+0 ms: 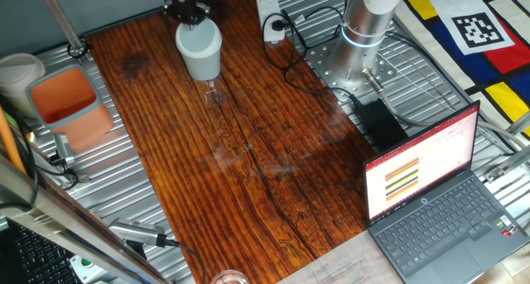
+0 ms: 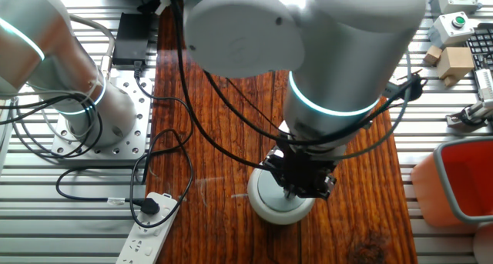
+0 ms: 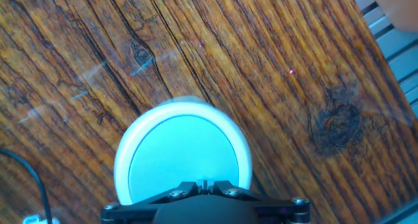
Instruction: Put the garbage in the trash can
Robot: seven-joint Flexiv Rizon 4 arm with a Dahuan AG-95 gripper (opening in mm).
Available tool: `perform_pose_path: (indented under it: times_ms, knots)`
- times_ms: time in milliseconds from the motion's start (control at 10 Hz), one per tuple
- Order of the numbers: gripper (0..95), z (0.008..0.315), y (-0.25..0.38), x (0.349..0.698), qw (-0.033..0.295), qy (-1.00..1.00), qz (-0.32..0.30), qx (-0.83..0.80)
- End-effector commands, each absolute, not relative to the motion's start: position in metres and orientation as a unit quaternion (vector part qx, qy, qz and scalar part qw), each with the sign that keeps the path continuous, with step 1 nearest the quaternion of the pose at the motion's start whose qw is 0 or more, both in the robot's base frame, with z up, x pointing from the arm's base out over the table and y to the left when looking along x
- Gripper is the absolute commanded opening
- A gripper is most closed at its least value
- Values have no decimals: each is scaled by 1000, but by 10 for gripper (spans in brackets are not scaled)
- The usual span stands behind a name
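The trash can (image 1: 199, 48) is a small light-grey round cup standing on the wooden table near its far end. It also shows under the arm as the trash can (image 2: 279, 206) and from straight above as the trash can (image 3: 183, 152), whose top is closed by a plain grey lid. My gripper (image 1: 189, 11) hangs directly over its rim. In the hand view my gripper (image 3: 204, 183) has its two black fingers drawn together with only a hairline gap. I cannot see whether anything is pinched between them. The garbage is out of view in every frame.
A rectangular bin with an orange inside (image 1: 66, 102) stands off the table's left edge beside a pale round tub (image 1: 18, 73). A white power strip (image 1: 269, 15) with cables lies by the arm's base (image 1: 364, 27). An open laptop (image 1: 439, 201) sits at the near right.
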State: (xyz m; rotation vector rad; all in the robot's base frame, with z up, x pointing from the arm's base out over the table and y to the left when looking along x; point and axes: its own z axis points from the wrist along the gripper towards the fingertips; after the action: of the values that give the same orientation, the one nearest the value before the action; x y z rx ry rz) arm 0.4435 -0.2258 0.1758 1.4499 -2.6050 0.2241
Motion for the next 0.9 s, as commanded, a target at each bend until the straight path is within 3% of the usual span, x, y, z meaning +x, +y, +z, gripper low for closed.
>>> perform_pose_path:
  times_ms: [100,900]
  knots:
    - [0,180,-228,441,76,-868,74,485]
    - [0,174,-230,439,74,-870,72,483]
